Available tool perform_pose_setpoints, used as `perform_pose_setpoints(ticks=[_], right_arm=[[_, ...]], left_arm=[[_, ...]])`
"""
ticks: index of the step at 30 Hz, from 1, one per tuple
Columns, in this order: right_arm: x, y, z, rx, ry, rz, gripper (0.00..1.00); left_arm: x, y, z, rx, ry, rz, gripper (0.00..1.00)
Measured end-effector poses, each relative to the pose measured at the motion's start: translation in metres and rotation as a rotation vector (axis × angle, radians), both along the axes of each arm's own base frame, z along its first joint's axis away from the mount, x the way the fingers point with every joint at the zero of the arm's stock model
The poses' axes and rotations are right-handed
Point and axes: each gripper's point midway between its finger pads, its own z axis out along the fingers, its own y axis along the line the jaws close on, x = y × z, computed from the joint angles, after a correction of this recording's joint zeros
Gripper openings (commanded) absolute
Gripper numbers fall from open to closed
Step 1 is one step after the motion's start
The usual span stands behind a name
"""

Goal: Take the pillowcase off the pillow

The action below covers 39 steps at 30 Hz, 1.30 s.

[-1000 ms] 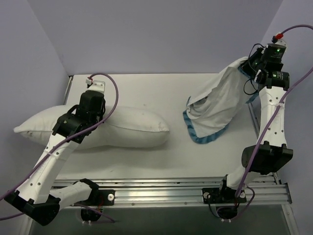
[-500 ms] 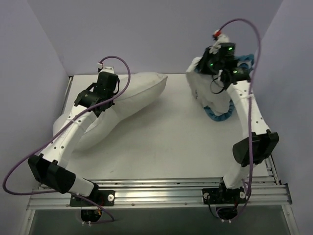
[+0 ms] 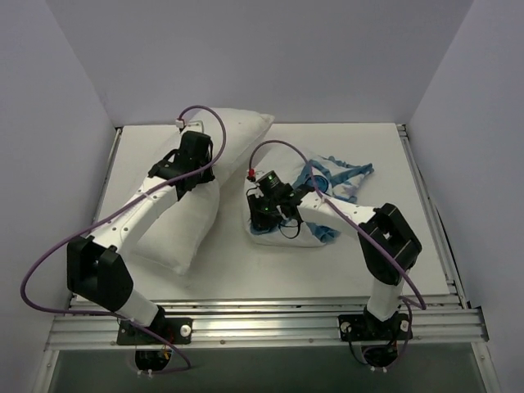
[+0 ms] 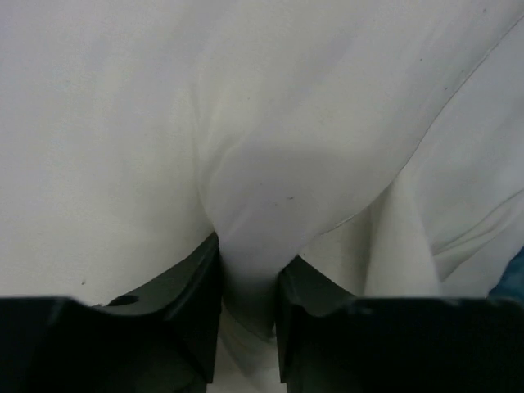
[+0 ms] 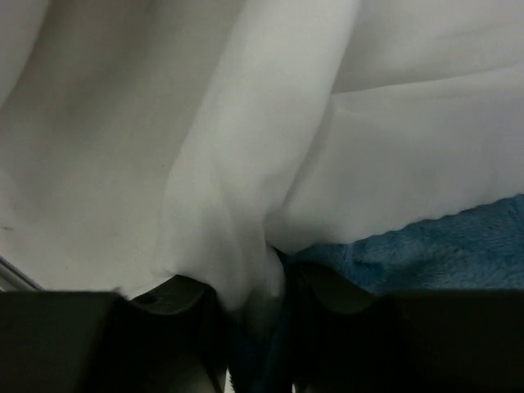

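White table [image 3: 270, 274]: my left gripper [image 4: 248, 270] pinches a pillow [image 3: 176, 229] fold, my right gripper [image 5: 274, 278] pinches pillowcase [image 3: 304, 237] cloth, both grips hidden from above.

This is a robotics lab. Plain walls [image 3: 270, 57] box in a white table [image 3: 270, 274] edged by an aluminium rail [image 3: 270, 321].

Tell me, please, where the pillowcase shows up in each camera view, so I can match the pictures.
Top external: the pillowcase lies crumpled right of centre, beside the pillow.
Left wrist: white folds at the right, with a blue sliver at the edge, probably its teal trim; the rest is white cloth.
Right wrist: it fills the middle and right, white cloth pinched in the right gripper.
Shared landmark: the teal trim.
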Motion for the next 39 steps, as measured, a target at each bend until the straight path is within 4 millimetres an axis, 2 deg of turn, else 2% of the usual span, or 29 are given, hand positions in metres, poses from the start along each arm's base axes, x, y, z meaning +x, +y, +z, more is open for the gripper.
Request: perform_pose_setpoints(ticks=[1,2,3,4,6,7,8,9,11,13,17,20,23,28,31,33,36,39], right_arm=[[-0.008,0.009,0.001,0.003,-0.007,0.026,0.34],[-0.015,0.018,0.002,0.005,-0.013,0.050,0.37],[-0.024,0.026,0.002,0.005,-0.017,0.075,0.41],[-0.031,0.031,0.003,0.000,-0.019,0.093,0.53],[-0.044,0.037,0.009,-0.012,-0.036,0.111,0.64],[-0.048,0.037,0.016,-0.016,-0.051,0.112,0.73],[-0.048,0.034,0.026,-0.016,-0.074,0.103,0.77],[-0.047,0.030,0.039,-0.015,-0.103,0.088,0.80],[-0.039,0.016,0.071,-0.003,-0.178,0.035,0.89],[-0.027,-0.003,0.113,0.012,-0.271,-0.039,0.96],[-0.005,-0.048,0.185,0.035,-0.432,-0.207,0.99],[0.003,-0.092,0.218,0.015,-0.511,-0.340,1.00],[-0.001,-0.141,0.243,-0.029,-0.585,-0.476,1.00],[-0.032,-0.200,0.294,-0.010,-0.709,-0.626,1.00],[-0.058,-0.237,0.326,0.042,-0.787,-0.722,1.00],[-0.079,-0.264,0.340,0.076,-0.833,-0.779,1.00],[-0.108,-0.299,0.354,0.129,-0.889,-0.850,1.00],[-0.132,-0.326,0.356,0.157,-0.922,-0.906,1.00]], left_arm=[[0.000,-0.002,0.000,-0.014,-0.001,-0.001,0.43],[-0.002,-0.003,0.002,-0.030,-0.005,-0.005,0.54],[-0.004,-0.004,0.006,-0.041,-0.013,-0.008,0.60],[-0.006,-0.004,0.012,-0.053,-0.025,-0.011,0.66],[-0.011,-0.003,0.032,-0.082,-0.068,-0.014,0.80],[-0.015,-0.001,0.044,-0.098,-0.095,-0.016,0.83],[-0.020,0.001,0.059,-0.116,-0.129,-0.016,0.86],[-0.026,0.003,0.073,-0.135,-0.161,-0.017,0.92],[-0.040,0.010,0.102,-0.168,-0.230,-0.018,0.95],[-0.057,0.018,0.129,-0.193,-0.290,-0.022,1.00],[-0.086,0.033,0.166,-0.209,-0.356,-0.031,0.94],[-0.107,0.044,0.183,-0.195,-0.379,-0.042,0.94],[-0.130,0.059,0.197,-0.161,-0.387,-0.046,0.94],[-0.175,0.090,0.226,-0.132,-0.463,-0.026,0.94],[-0.209,0.118,0.239,-0.121,-0.522,0.027,0.94],[-0.232,0.138,0.246,-0.116,-0.568,0.073,0.94],[-0.270,0.169,0.251,-0.121,-0.643,0.150,0.94],[-0.298,0.192,0.247,-0.127,-0.692,0.213,0.94]])
